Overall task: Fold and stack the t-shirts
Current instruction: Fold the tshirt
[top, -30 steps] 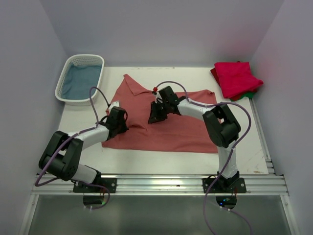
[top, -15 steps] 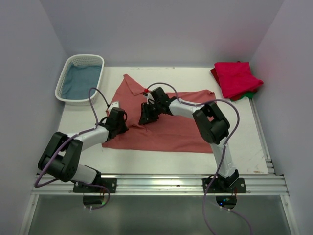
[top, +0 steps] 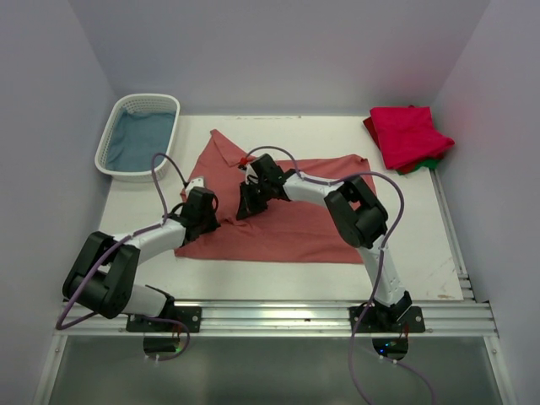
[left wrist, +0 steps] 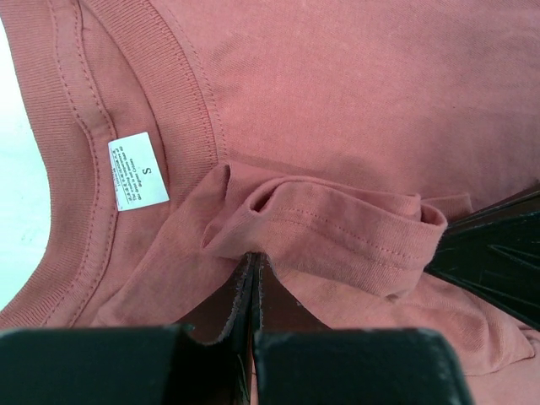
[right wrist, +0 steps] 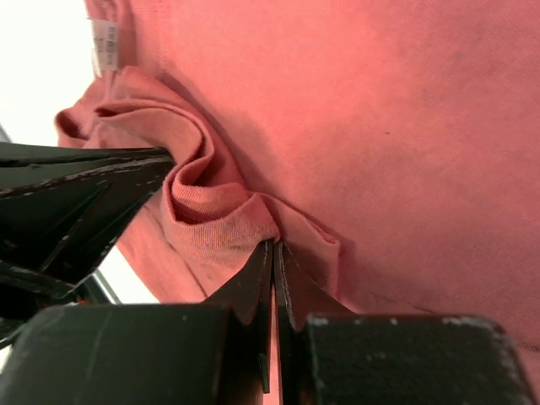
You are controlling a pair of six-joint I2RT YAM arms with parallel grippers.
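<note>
**Right fingers [right wrist: 249, 291] shut on the salmon t-shirt [top: 295, 236] beside the left**

Spread a moment ago and further right over the cloth, they have slid left and now pinch a raised pleat. Just beside them the left fingers [left wrist: 226, 308], pressed together, hold a hemmed fold near the size label [left wrist: 139, 171]. The shirt lies spread mid-worktop [top: 422, 253]. With two holds, folding can likely begin. Far right, the crimson t-shirt [top: 409, 133] sits folded on the green t-shirt [top: 429, 163], and the white basket [top: 105, 153] stands far left.
</note>
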